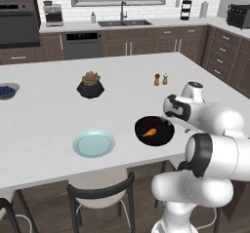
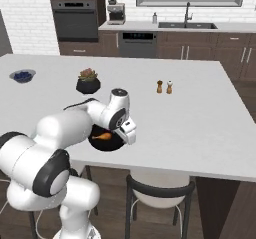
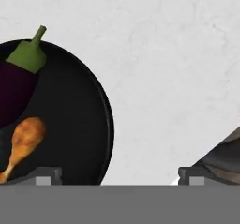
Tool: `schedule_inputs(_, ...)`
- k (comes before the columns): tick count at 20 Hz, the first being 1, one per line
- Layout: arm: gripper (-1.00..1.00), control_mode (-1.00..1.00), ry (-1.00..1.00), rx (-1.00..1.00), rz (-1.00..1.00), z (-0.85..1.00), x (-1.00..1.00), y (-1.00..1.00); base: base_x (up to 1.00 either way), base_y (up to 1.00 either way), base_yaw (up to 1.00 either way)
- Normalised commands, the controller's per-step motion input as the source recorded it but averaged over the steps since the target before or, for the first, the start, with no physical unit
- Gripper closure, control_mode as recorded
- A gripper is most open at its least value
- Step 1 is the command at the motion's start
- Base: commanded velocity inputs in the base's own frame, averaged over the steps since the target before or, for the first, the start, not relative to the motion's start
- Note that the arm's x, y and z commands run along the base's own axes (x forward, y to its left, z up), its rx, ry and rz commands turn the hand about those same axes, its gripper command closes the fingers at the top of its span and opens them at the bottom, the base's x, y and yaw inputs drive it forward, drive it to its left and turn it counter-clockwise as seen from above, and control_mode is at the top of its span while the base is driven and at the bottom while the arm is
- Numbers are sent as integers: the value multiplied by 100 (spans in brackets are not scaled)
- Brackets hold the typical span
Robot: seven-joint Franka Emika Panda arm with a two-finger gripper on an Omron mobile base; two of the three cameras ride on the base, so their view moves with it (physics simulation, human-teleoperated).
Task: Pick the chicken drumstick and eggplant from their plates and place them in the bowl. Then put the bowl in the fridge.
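Arm pose: the white arm folds low over the near edge of the surface [image 1: 44, 115], its dark-jointed wrist bent down beside the bowl [image 1: 154, 130].
Claw: the claw [image 3: 117, 177] points down at the surface, straddling the bowl's rim; its two dark tips stand far apart, spread wide, with nothing between them.
Bowl: wide, shallow, plain matte black, round, with a thin rim; it sits on the surface near the front edge, just beside the wrist.
Chicken drumstick: the golden-orange chicken drumstick [image 3: 22, 145], thick and knobbly at one end and tapering to a thin bone, lies inside the bowl.
Eggplant: the glossy dark purple eggplant [image 3: 16, 85] with a matte green stem cap lies inside the bowl, next to the drumstick.
Teal plate: the flat, glossy pale teal-blue plate [image 1: 93, 144] lies on the surface near the bowl, on its far side from the arm, not touching it.
Plant pot: the black faceted plant pot [image 1: 90, 86] stands farther back from the bowl.
Shakers: two small shakers [image 1: 160, 79] stand well behind the bowl.
Surface: pale, smooth, faintly marbled.
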Motion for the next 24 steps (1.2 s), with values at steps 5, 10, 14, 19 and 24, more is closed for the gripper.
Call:
schedule_inputs(5, -100, -100, -1, -3, 0, -23, 57, 4, 0, 0, 0)
schedule_inputs(10, -100, -100, 0, 0, 0, -43, 0, 0, 0, 0, 0)
schedule_inputs(14, -100, -100, 3, 0, 0, -40, 0, 0, 0, 0, 0)
schedule_inputs(19, 100, -100, 0, 0, 0, -38, 19, 1, 0, 0, 0)
schedule_inputs(24, 100, -100, 0, 0, 0, -7, 5, 1, 0, 0, 0)
